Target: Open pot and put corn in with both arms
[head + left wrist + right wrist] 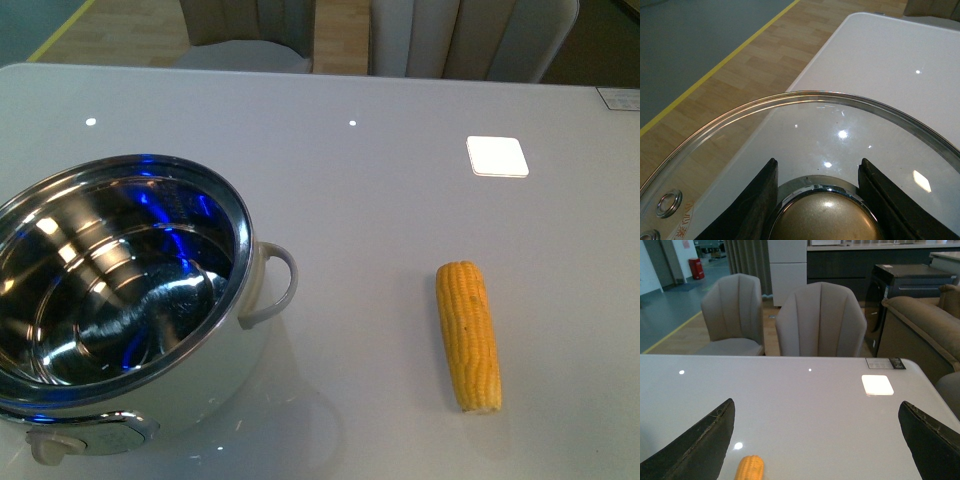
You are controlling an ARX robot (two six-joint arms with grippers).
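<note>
Table (400,100): white, glossy, fills front view. Bright square light patch (497,156) on far right part.

Floor (715,75): wood w/ yellow line, seen past table edge in left wrist view.

Chairs (821,320): two, grey, at far edge of table.

Pot (243,240): near left on table, upright, open. Steel interior exposed, blue reflections inside. White loop handle (278,285) faces right, toward corn. Left edge of pot cut off by frame.

Lid (815,95): glass, seen only in left wrist view, tilted, w/ table edge and floor visible through it. Its position relative to pot: cannot tell.

Corn (468,335): yellow cob, lying flat on table, near right, well apart from pot. Long axis runs near-to-far, slightly angled. One end also shows at edge of right wrist view (750,469).

L gripper (818,160): closed in on lid's knob (825,215). Black fingers (757,205) sit one each side of knob, against its chrome collar. Has hold of lid.

R gripper (816,402): spread wide, fingers (700,445) far apart, holding nothing. It is above the table, facing the chairs. Corn end lies just beside one finger in that view, apart from it.
</note>
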